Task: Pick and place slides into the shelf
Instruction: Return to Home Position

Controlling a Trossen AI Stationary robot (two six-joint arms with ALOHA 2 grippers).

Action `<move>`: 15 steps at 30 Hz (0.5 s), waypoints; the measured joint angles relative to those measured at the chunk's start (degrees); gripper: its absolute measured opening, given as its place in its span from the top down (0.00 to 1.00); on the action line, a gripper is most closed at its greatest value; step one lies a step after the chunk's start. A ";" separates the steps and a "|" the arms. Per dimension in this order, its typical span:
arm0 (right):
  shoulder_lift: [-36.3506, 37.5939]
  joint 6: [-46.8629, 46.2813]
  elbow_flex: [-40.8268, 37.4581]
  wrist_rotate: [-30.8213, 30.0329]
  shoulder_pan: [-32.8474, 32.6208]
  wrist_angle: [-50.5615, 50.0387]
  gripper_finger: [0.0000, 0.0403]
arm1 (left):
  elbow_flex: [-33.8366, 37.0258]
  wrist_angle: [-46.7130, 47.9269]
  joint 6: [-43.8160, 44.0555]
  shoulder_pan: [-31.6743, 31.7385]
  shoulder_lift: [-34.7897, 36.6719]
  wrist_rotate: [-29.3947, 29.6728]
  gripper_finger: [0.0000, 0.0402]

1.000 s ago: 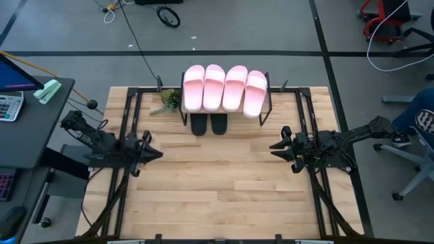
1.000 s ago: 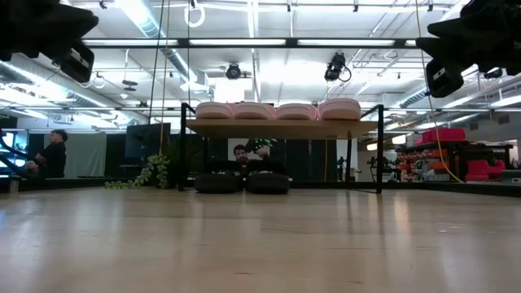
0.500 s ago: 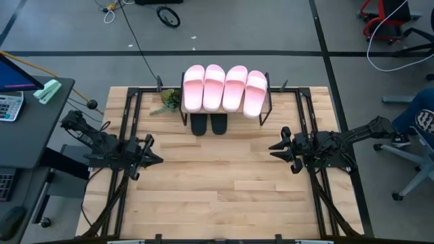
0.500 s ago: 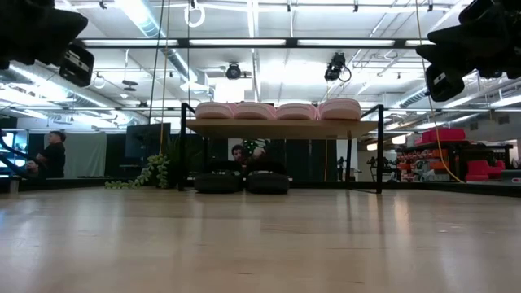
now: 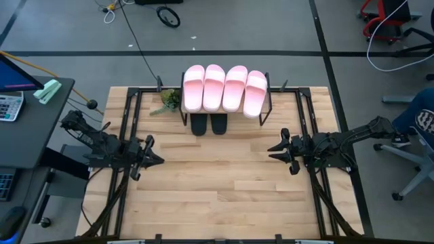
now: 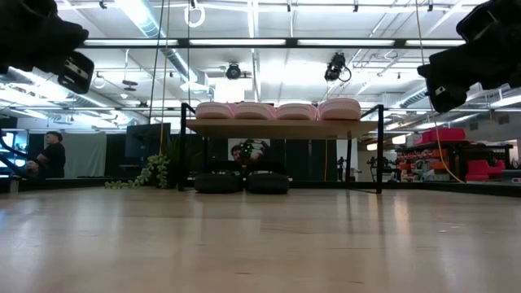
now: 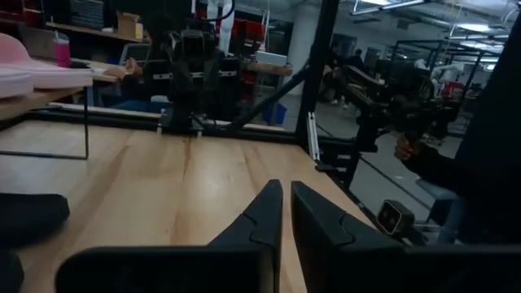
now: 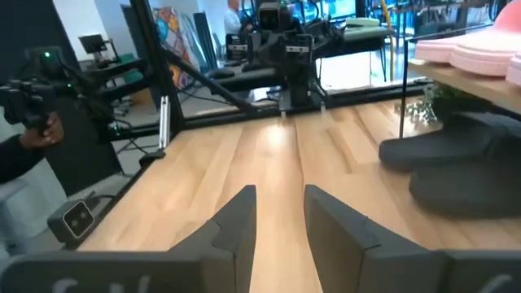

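- Under the shelf, the two black slides lie side by side on the counter. From above, the top board hides most of each, and only their near ends stick out past its front edge.
- The four pink slides sit in a row on the shelf's top board, touching one another and covering nearly all of it.
- In the low view both arms are cut off at the upper corners, well above the shelf and to either side of it, but both hands show there.
- The left hand hovers over the counter in front of the shelf and off to its left. Its fingers are almost together, with only a slit between them, and hold nothing.
- The right hand hovers in front of the shelf and off to its right, fingers parted by a clear gap, empty.
- Each wrist view catches only an edge of the shelf and slides, cropped by the frame.
- A small green plant stands just beside the shelf's left end.
- In the low view, a dark shape with green specks shows behind the shelf, between its legs; it is too small to make out.
- A person shows far off in the room, well left of the shelf.
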State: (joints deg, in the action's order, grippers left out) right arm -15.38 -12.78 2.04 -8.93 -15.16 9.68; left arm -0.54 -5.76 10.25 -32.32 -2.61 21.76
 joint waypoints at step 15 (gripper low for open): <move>0.02 3.45 0.00 0.26 0.00 4.76 0.73 | 0.02 0.02 1.10 -0.02 0.00 0.00 0.92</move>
State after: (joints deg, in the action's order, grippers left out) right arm -15.35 -9.33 2.04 -8.67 -15.16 14.44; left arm -0.51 -5.74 11.35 -32.34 -2.61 21.76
